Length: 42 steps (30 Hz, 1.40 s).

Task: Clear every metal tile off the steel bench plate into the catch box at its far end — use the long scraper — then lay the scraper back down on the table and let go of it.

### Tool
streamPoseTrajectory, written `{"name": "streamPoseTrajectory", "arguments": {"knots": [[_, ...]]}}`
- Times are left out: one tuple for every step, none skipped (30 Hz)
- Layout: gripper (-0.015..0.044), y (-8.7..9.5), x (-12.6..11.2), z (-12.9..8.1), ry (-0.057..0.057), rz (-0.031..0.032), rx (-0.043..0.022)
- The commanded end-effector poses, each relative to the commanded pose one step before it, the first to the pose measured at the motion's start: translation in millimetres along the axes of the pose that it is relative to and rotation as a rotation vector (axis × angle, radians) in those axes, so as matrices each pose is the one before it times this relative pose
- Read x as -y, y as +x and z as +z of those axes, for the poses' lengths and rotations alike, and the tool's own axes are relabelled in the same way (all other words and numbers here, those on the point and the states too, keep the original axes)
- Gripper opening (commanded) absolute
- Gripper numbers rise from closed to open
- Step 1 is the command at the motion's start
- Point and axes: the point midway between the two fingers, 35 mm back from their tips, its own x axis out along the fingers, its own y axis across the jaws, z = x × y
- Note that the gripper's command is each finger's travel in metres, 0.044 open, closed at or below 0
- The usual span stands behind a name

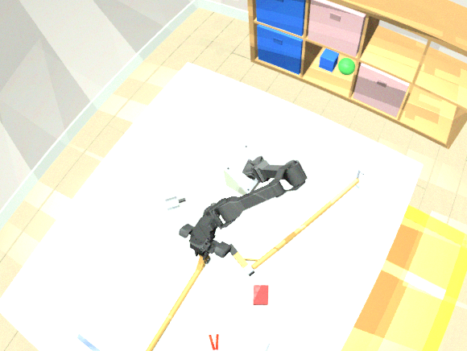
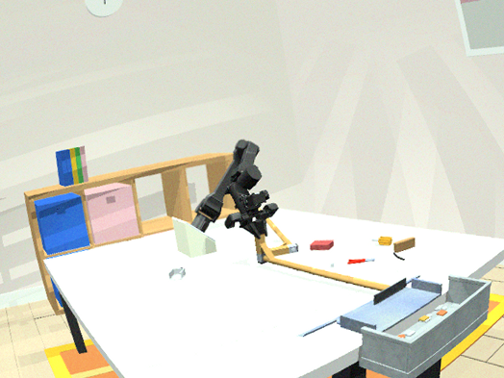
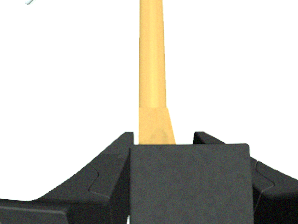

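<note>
My gripper (image 1: 202, 258) (image 2: 261, 236) (image 3: 164, 138) is shut on the near end of the long scraper's wooden handle (image 1: 175, 310) (image 2: 323, 273) (image 3: 152, 60). The handle slants down to the scraper's black blade (image 2: 391, 291), which stands at the near side of the steel bench plate (image 2: 387, 313); whether it touches the plate I cannot tell. No tile shows on the visible part of the plate; the strip behind the blade is hidden. The grey catch box (image 2: 407, 359) at the far end holds several tiles, among them an orange tile (image 2: 441, 312) and a yellow tile (image 2: 423, 318).
Another long wooden stick (image 1: 310, 221) lies beside the arm. A red block (image 1: 261, 295) (image 2: 322, 245), red-handled tool (image 1: 214, 342) (image 2: 357, 261), yellow item (image 2: 385, 241) and brown block (image 2: 404, 244) lie about. A pale angled block (image 1: 233, 181) (image 2: 190, 239) stands near the arm's base.
</note>
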Motion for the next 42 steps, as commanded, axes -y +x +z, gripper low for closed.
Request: {"name": "streamPoseTrajectory", "arguments": {"knots": [[0.0, -5.64, -0.05, -1.7, -0.0071, 0.00238, 0.01089], [0.0, -0.62, 0.03, -0.93, 0.0, -0.00003, 0.00006], [0.0, -0.62, 0.03, -0.94, 0.0, -0.00003, 0.00006], [0.0, -0.61, 0.03, -0.94, 0.0, -0.00003, 0.00007], [0.0, -0.61, 0.02, -0.94, 0.0, -0.00003, 0.00007], [0.0, -0.61, 0.02, -0.94, 0.0, -0.00003, 0.00007], [0.0, -0.61, 0.02, -0.94, 0.0, -0.00003, 0.00007], [0.0, -0.61, 0.02, -0.95, 0.0, -0.00003, 0.00007], [0.0, -0.6, 0.02, -0.95, 0.0, -0.00003, 0.00007], [0.0, -0.6, 0.02, -0.95, 0.0, -0.00003, 0.00007], [0.0, -0.6, 0.02, -0.95, 0.0, -0.00003, 0.00007], [0.0, -0.6, 0.02, -0.96, 0.0, -0.00003, 0.00007], [0.0, -0.59, 0.02, -0.96, 0.0, -0.00003, 0.00007], [0.0, -0.59, 0.02, -0.96, 0.0, -0.00003, 0.00007], [0.0, -0.59, 0.02, -0.96, 0.0, -0.00003, 0.00008], [0.0, -0.59, 0.02, -0.96, 0.0, -0.00003, 0.00008], [0.0, -0.58, 0.02, -0.97, 0.0, -0.00002, 0.00008], [0.0, -0.58, 0.02, -0.97, 0.0, -0.00002, 0.00008], [0.0, -0.58, 0.02, -0.97, 0.0, -0.00002, 0.00008], [0.0, -0.58, 0.02, -0.97, 0.0, -0.00002, 0.00008], [0.0, -0.58, 0.02, -0.98, 0.0, -0.00002, 0.00008], [0.0, -0.57, 0.02, -0.98, 0.0, -0.00002, 0.00008], [0.0, -0.57, 0.02, -0.98, 0.0, -0.00002, 0.00008], [0.0, -0.57, 0.02, -0.98, 0.0, -0.00002, 0.00008], [0.0, -0.57, 0.02, -0.98, 0.0, -0.00002, 0.00008], [0.0, -0.56, 0.02, -0.99, 0.0, -0.00002, 0.00009], [0.0, -0.56, 0.02, -0.99, 0.0, -0.00002, 0.00009], [0.0, -0.56, 0.02, -0.99, 0.0, -0.00002, 0.00009], [0.0, -0.56, 0.02, -0.99, 0.0, -0.00002, 0.00009], [0.0, -0.55, 0.01, -0.99, 0.0, -0.00002, 0.00009], [0.0, -0.55, 0.01, -1.0, 0.0, -0.00002, 0.00009], [0.0, -0.55, 0.01, -1.0, 0.0, -0.00002, 0.00009], [0.0, -0.55, 0.01, -1.0, 0.0, -0.00001, 0.00009], [0.0, -0.54, 0.01, -1.0, 0.0, -0.00001, 0.00009], [0.0, -0.54, 0.01, -1.01, 0.0, -0.00001, 0.00009], [0.0, -0.54, 0.01, -1.01, 0.0, -0.00001, 0.00009], [0.0, -0.54, 0.01, -1.01, 0.0, -0.00001, 0.0001], [0.0, -0.53, 0.01, -1.01, 0.0, -0.00001, 0.0001], [0.0, -0.53, 0.01, -1.01, 0.0, -0.00001, 0.0001], [0.0, -0.53, 0.01, -1.02, 0.0, -0.00001, 0.0001], [0.0, -0.53, 0.01, -1.02, 0.0, -0.00001, 0.0001], [0.0, -0.52, 0.01, -1.02, 0.0, -0.00001, 0.0001]]}}
